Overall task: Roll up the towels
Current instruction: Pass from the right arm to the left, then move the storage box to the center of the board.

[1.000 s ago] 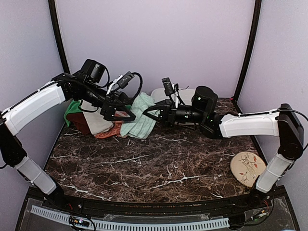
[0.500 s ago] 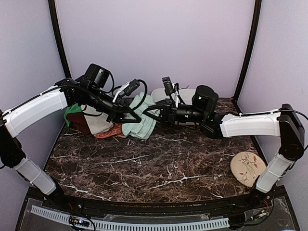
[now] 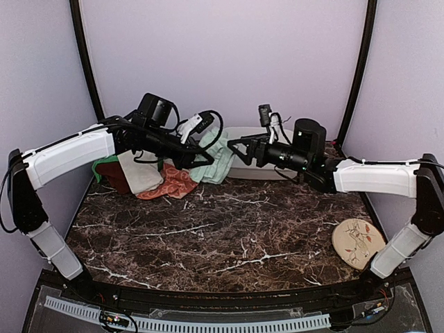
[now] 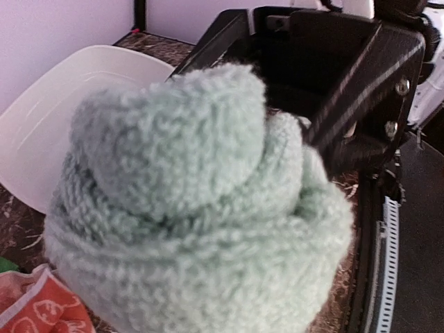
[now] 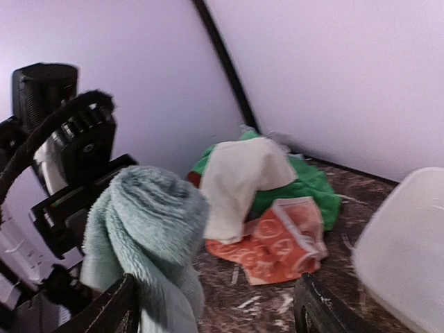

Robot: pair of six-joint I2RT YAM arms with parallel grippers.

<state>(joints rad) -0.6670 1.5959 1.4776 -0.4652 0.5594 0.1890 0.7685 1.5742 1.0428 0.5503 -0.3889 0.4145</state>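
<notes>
Left hand [image 3: 201, 151] is clamped on the bunched sage-green towel [image 3: 223, 163], held off the counter [image 3: 229, 229] at 12 o'clock beside the white basin [image 3: 258, 172]. Right hand [image 3: 240, 148] stands open at its 3 o'clock. Rolling well likely needs the towel laid flat first, edges squared.

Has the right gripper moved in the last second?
Yes. The right gripper has pulled back rightward, off the sage towel, and now hangs in front of the basin.
</notes>
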